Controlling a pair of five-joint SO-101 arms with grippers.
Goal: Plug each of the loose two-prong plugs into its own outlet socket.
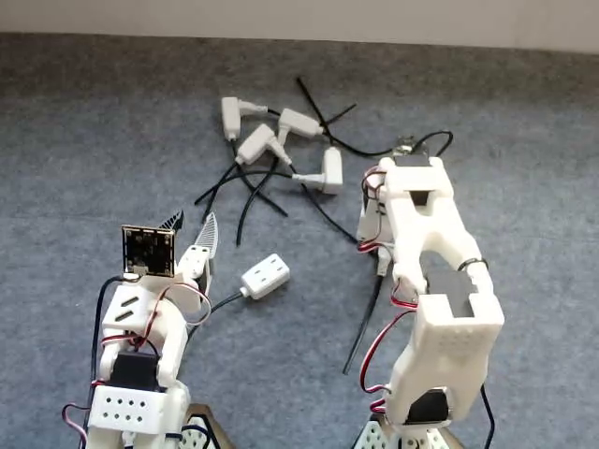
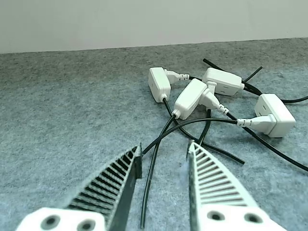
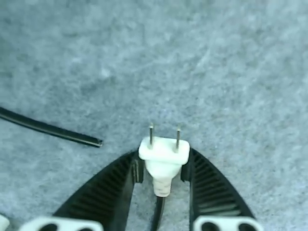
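Between the jaws, the plug (image 3: 163, 159) is smooth, faintly glossy white plastic with 2 bare metal prongs (image 3: 151, 134). The ribbed fingers (image 3: 115, 185) look like matt black plastic. Beyond the jaws lies rough, fuzzy grey felt (image 3: 216, 72); the sockets (image 2: 190, 97) ahead are smooth white plastic, their cords (image 2: 216, 120) slick black

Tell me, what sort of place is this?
Likely a robotics test bench: two white arms at a grey fabric-covered table, corded outlet sockets scattered on it, and a two-prong plug held in the right gripper.
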